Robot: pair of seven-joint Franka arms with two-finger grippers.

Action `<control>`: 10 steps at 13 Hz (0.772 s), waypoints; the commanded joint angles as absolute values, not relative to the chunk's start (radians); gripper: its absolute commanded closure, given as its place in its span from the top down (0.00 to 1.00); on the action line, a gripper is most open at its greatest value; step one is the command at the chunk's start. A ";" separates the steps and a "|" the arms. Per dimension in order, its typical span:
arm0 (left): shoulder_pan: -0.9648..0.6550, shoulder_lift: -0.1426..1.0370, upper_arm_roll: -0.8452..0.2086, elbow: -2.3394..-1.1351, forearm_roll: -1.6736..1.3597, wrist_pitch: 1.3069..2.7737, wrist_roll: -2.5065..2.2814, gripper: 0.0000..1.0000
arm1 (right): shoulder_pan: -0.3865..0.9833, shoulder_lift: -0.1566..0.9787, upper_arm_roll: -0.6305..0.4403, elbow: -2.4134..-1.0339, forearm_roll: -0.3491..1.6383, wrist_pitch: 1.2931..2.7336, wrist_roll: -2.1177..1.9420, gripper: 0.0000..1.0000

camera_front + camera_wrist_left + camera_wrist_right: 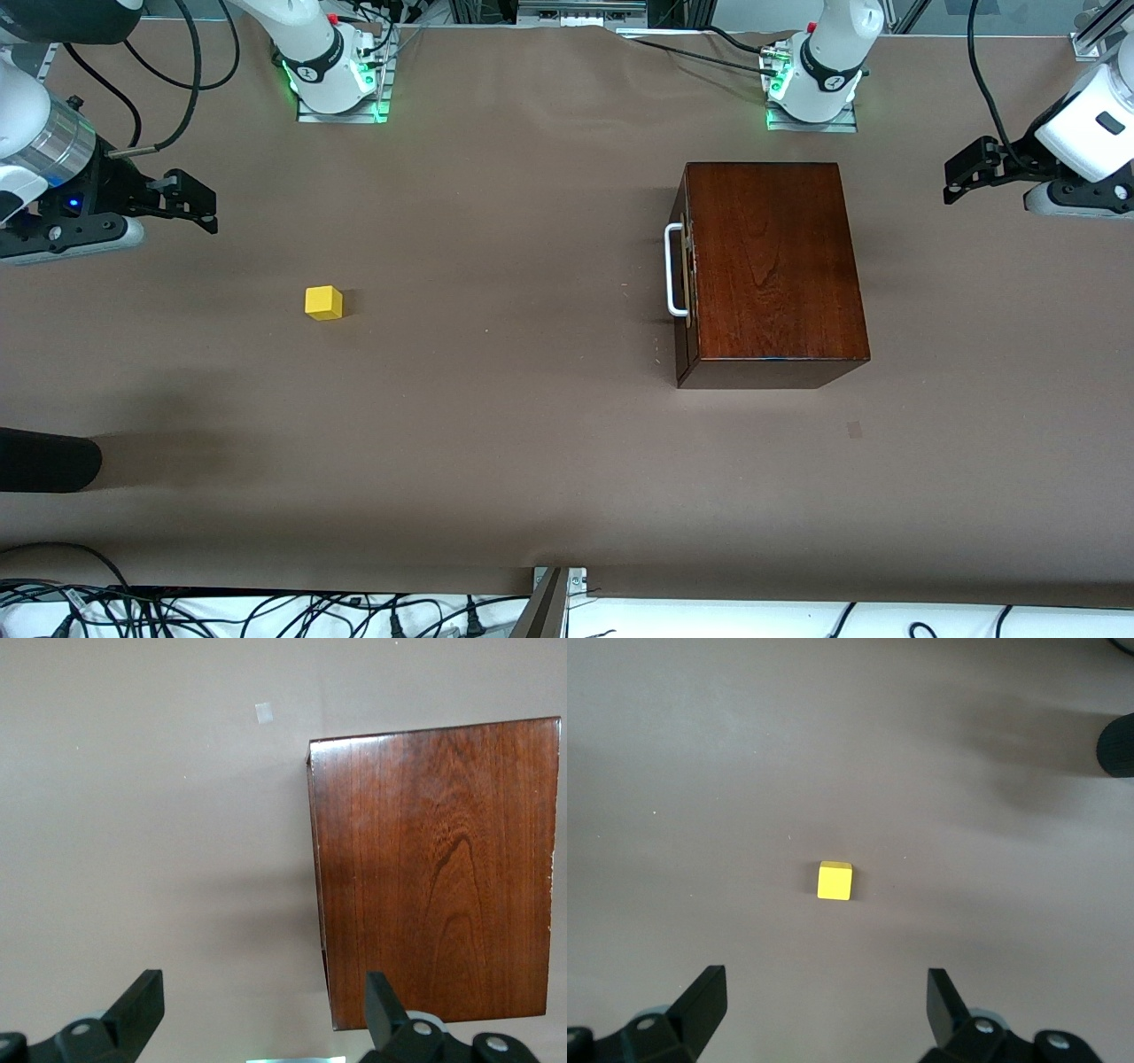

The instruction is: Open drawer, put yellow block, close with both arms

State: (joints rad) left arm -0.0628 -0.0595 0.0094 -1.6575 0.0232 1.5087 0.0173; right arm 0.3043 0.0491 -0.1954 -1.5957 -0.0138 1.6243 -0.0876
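The glossy dark mahogany box (pixel 771 266) stands toward the left arm's end of the table. Its drawer is shut, and the white bar handle (pixel 674 270) faces the right arm's end. The yellow block (pixel 323 302) sits alone on the table toward the right arm's end. My right gripper (pixel 211 211) is open and empty, up over the table beside the block. The right wrist view shows the block (pixel 834 881) ahead of that open gripper (pixel 824 976). My left gripper (pixel 950 182) is open and empty, beside the box's back. The left wrist view shows the box (pixel 434 868) past that open gripper (pixel 261 983).
A black rounded object (pixel 44 461) juts in at the right arm's end, nearer the front camera; it also shows in the right wrist view (pixel 1116 744). A small pale patch (pixel 853 430) lies on the brown table cover near the box. Cables run along the front edge.
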 commanded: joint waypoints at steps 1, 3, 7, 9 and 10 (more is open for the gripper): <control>-0.061 -0.071 0.012 -1.669 0.020 1.490 0.009 1.00 | 0.304 0.058 -0.193 -1.569 -0.021 1.603 -0.089 1.00; -0.060 -0.058 0.012 -1.648 0.020 1.480 0.008 1.00 | 0.304 0.058 -0.193 -1.569 -0.021 1.603 -0.089 1.00; -0.060 0.018 0.012 -1.583 0.011 1.441 0.008 1.00 | 0.304 0.058 -0.193 -1.569 -0.021 1.603 -0.087 1.00; -0.086 0.031 0.005 -1.575 0.015 1.391 0.034 1.00 | 0.304 0.060 -0.193 -1.569 -0.021 1.603 -0.089 1.00; -0.100 0.044 -0.005 -1.572 0.006 1.394 0.061 1.00 | 0.304 0.060 -0.193 -1.569 -0.021 1.603 -0.087 1.00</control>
State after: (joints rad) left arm -0.0734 0.0031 0.0052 -1.6254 0.0230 1.4310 0.0262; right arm 0.3042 0.0492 -0.1954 -1.5956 -0.0138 1.6242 -0.0876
